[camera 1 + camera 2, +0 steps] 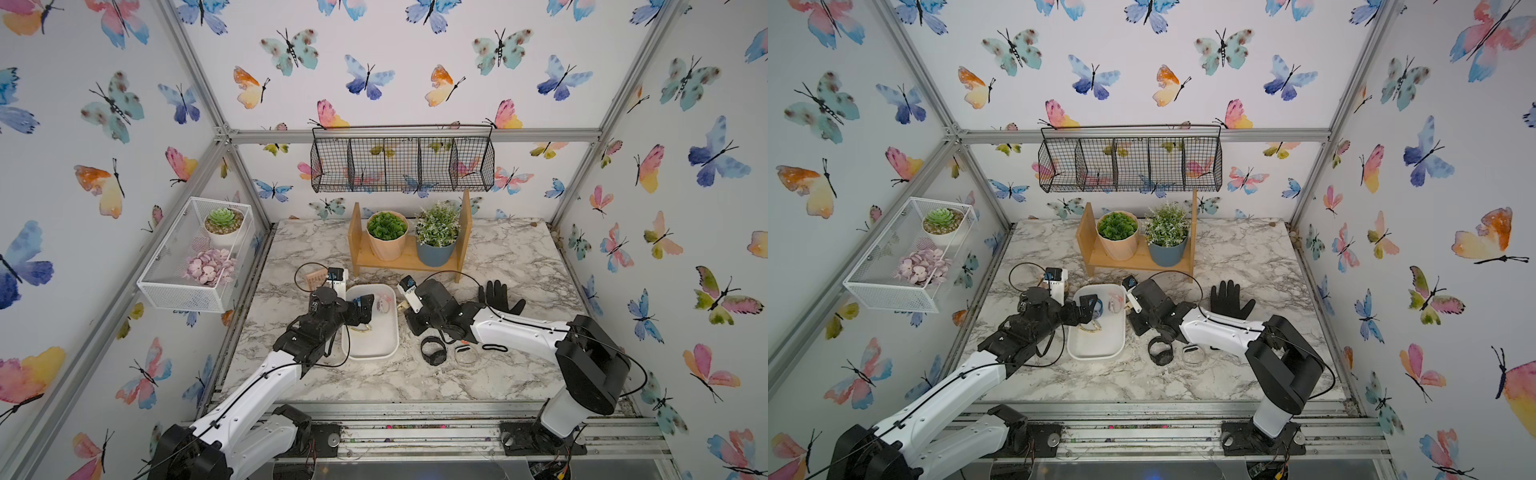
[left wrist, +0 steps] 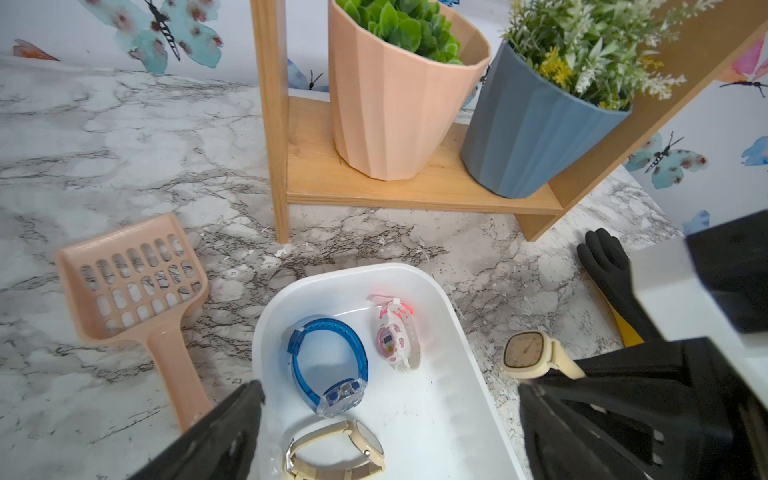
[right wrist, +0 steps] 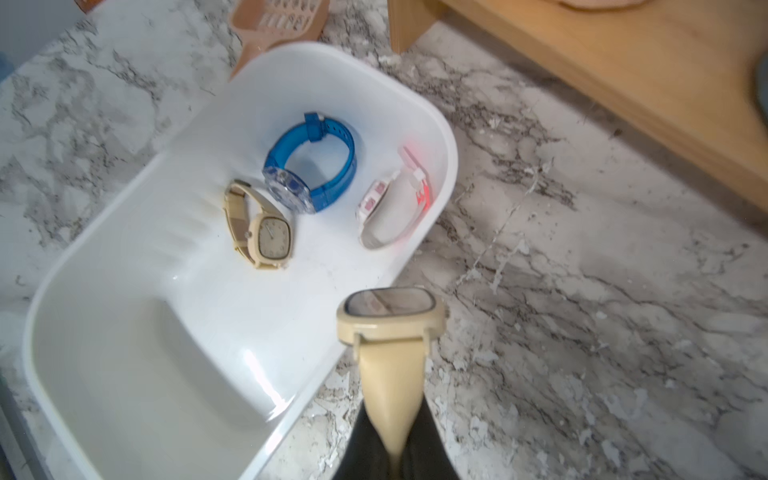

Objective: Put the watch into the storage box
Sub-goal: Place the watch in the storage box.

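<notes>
A black watch [image 1: 433,352] [image 1: 1160,351] lies on the marble to the right of the white storage box [image 1: 386,349] [image 1: 1100,345], free of both grippers. My right gripper [image 3: 392,428] is shut on the strap of a beige square-faced watch [image 3: 390,316] [image 2: 525,353]. That watch hangs at the box's right rim [image 3: 332,365]. My left gripper [image 2: 386,419] [image 1: 363,309] stands open over the box with nothing between its fingers. Inside the box lie a blue watch [image 2: 328,361], a pink-and-white watch [image 2: 395,336] and another beige watch [image 2: 336,453].
A clear bracelet [image 1: 465,355] and a black band [image 1: 494,347] lie by the black watch. A black glove [image 1: 498,297] lies behind the right arm. A peach scoop [image 2: 133,286] rests left of the box. A wooden shelf [image 1: 409,259] with two plant pots stands behind.
</notes>
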Tool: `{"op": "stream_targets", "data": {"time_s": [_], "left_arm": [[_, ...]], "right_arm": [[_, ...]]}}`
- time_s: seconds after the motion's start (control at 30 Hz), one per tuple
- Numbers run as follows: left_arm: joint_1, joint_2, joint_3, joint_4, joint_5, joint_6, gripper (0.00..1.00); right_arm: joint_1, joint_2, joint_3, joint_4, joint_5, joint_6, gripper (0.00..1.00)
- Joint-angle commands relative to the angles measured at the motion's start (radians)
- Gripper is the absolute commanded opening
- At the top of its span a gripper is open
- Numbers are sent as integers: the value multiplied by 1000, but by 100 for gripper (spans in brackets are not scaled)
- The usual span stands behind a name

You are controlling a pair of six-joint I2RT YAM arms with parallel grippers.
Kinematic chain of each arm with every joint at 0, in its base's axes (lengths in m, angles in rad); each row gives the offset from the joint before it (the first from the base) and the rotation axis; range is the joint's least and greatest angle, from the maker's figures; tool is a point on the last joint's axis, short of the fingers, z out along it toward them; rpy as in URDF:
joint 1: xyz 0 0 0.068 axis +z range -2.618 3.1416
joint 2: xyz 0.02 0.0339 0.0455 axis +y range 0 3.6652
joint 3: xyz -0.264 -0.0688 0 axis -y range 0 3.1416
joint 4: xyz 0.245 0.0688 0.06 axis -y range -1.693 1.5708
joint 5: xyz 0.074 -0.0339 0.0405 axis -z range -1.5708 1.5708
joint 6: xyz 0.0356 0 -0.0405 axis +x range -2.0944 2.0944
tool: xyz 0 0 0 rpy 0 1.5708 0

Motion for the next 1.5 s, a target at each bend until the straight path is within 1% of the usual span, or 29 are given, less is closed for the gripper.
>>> {"op": "stream_targets", "data": {"time_s": [0.0,0.17,0.33,0.5,0.73,1.07,1.23,1.47], "left_arm": [[26,1,29,-44,-65,-38,99],[81,-16,24,-64,-74,-57,99],[123,-36,3,-65,-78,-71,98],[128,-49,-16,-50,-77,-68,98],[128,-58,-37,-24,-63,-71,99],[129,-64,-53,-14,-45,-68,99],[128,-59,-53,-12,-43,-66,99],[128,-67,-57,-10,-40,-65,98]], "right_arm": [[6,4,54,-6,-54,-27,2],[32,58,103,13,-103,-34,2],[75,122,145,12,-108,-40,2],[89,183,149,33,-109,-23,2],[109,279,195,25,-102,-13,2],[118,324,244,2,-29,25,5],[120,339,256,-5,-23,32,13],[122,346,265,-13,-21,32,18]]}}
